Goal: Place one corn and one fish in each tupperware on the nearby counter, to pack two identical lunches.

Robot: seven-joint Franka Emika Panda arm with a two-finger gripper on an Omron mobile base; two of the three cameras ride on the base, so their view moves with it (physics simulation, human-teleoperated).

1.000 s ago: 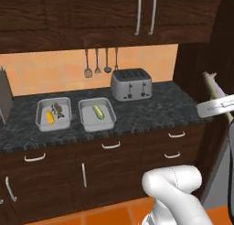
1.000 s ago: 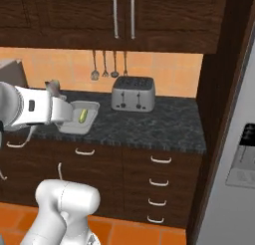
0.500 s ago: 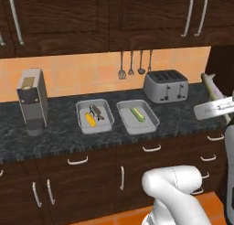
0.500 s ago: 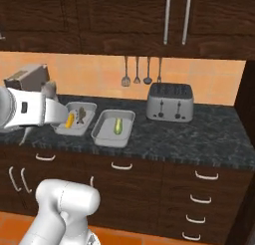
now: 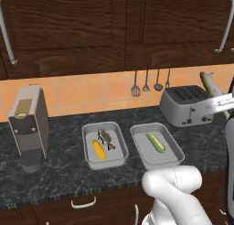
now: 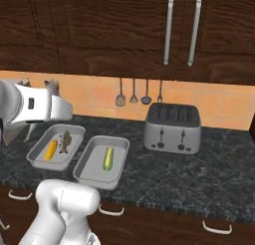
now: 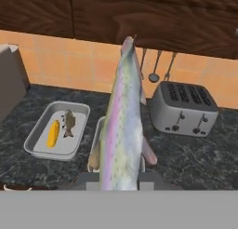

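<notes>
Tool: we hold the tool (image 7: 120, 179) clamped on the pale silvery fish (image 7: 122, 130), high above the worktop (image 5: 64, 174).
Left tray (image 5: 89, 156): plain yellow cob (image 5: 98, 149) and dark spiky fish (image 5: 105, 137), done.
Right tray (image 5: 144, 156): husked cob (image 5: 155, 142) alone; we judge it needs this fish.
Risk: the long fish juts far past the tool; lowered off-centre, it may catch the rim and tip out, or strike the toaster (image 5: 189, 111).

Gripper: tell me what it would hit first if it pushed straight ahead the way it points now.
The gripper, shut on the pale fish, points toward the back wall. Going straight on, the fish's tip would probably meet the orange tiled backsplash near the hanging utensils, passing above the right tupperware; depth is unclear.
</notes>
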